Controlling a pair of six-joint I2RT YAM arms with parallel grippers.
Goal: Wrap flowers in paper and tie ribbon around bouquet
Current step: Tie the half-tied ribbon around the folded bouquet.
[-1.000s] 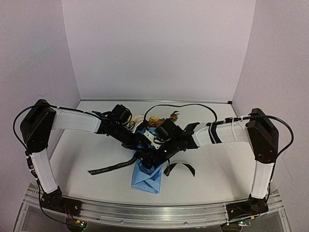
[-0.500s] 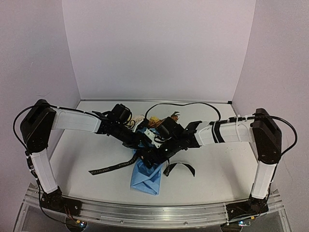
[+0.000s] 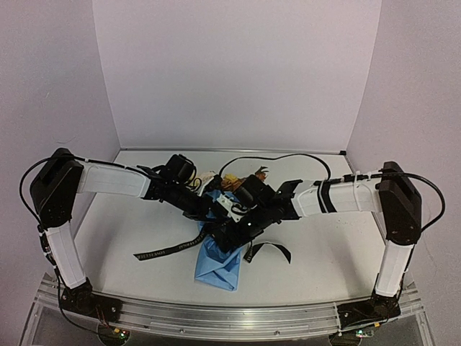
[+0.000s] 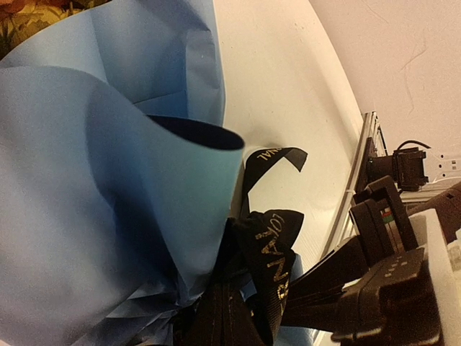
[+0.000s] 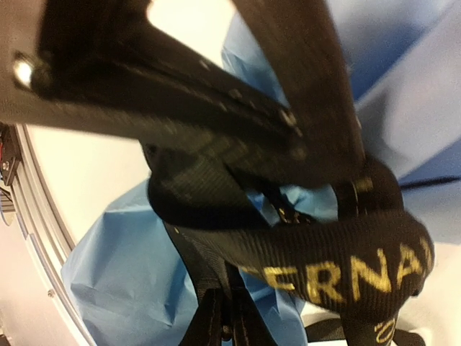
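The bouquet (image 3: 220, 261) lay in the middle of the table (image 3: 328, 270), the right gripper (image 3: 229, 234) pinched on the ribbon (image 5: 324, 277) at its waist and the left gripper (image 3: 209, 210) clamped tight beside it, on what I couldn't tell.

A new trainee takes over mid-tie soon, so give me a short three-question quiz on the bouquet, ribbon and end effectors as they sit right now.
1. True or false: the ribbon nowhere touches the paper.
2. From the top camera, the flowers stick out of the paper cone at: A) the far end, B) the near end, C) the left side.
3. Fill in: the left end effector and right end effector are both ___.
Key: 1 false; 2 A; 3 shut.
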